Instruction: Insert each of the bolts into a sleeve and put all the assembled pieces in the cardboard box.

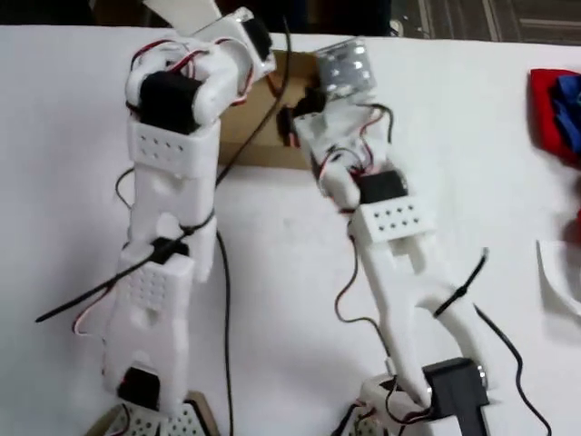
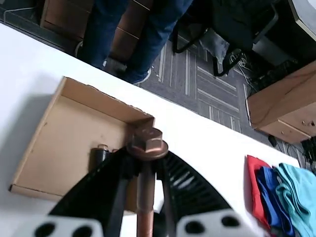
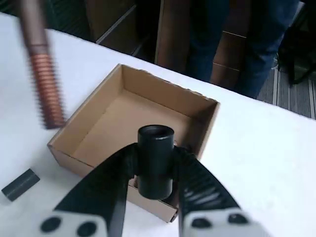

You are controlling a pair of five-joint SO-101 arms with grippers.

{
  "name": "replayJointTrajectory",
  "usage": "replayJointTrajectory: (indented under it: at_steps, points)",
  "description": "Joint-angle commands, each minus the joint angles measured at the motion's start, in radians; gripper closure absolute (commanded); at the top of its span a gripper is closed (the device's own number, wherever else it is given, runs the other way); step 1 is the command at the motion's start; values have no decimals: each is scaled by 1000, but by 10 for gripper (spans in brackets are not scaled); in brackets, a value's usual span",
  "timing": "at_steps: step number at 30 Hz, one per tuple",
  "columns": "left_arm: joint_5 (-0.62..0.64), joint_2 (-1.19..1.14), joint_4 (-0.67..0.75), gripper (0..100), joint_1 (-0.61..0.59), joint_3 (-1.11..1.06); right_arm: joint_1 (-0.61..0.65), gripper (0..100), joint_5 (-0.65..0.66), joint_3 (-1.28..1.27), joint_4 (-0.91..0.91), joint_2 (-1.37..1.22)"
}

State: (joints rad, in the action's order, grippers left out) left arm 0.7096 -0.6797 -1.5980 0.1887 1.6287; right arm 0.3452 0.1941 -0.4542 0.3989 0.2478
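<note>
High view: white table [image 1: 281, 272], red cloth [image 1: 549, 100]. Left gripper [image 2: 143, 164] clamps bolt [image 2: 146, 142], right gripper [image 3: 155, 151] clamps sleeve [image 3: 155, 165]; right wrist view adds loose sleeve [image 3: 20, 184] near cardboard box [image 3: 163, 94].

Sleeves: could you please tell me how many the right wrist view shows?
2. One sleeve stands upright in the right gripper by the cardboard box; the other sleeve lies on the table beside the box. Others may be hidden.
</note>
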Motion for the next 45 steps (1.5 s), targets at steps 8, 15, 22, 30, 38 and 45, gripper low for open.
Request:
replayJointTrajectory:
  at_steps: [8,15,22,30,38,45]
  points:
    - [-6,75,-9,975,23,33,27,978,58,-57,-136,68]
    - [2,75,2,975,-2,35,28,978,58,-87,-128,150]
    - [107,46,54,975,-97,36,67,978,58,-87,-79,177]
    - [138,3,75,975,-101,39,79,978,57,-84,-44,223]
    - [138,-6,66,975,-54,33,79,978,57,-83,-44,228]
    - [138,-6,52,975,-48,38,77,978,57,-83,-44,228]
